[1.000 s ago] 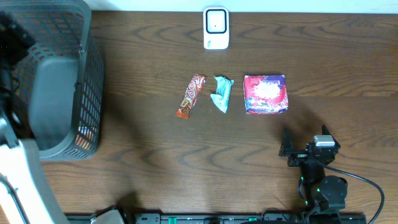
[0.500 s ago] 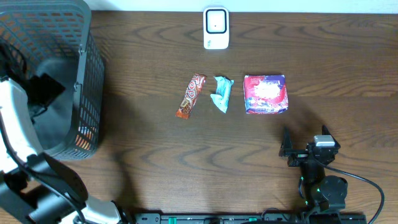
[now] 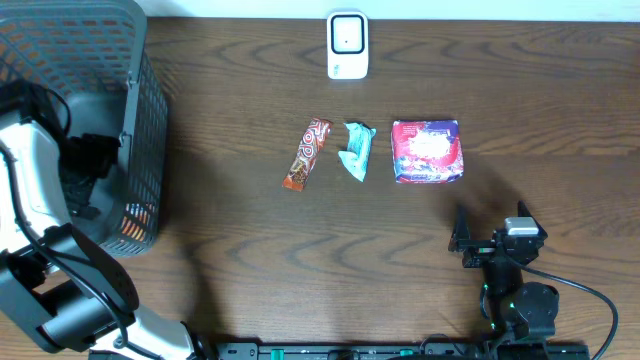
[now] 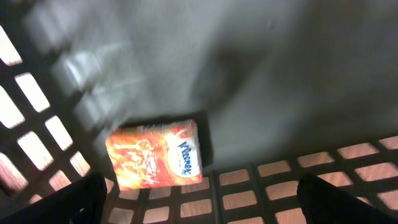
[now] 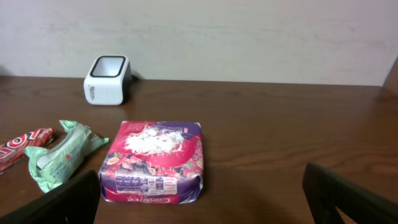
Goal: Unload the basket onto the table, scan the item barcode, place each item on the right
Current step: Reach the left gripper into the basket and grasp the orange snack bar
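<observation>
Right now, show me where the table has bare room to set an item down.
The table is bare between the basket and the candy bar, and right of the purple box. Crowded: candy bar, green packet and box sit close together near the scanner.

Orange packet (image 4: pixel 154 155) lies flat in the basket (image 4: pixel 280 62).

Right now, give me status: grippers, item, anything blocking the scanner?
Left gripper open, in the basket over the orange pack, not gripping. Right gripper open, empty, short of the purple box. Scanner unobstructed at far edge.
</observation>
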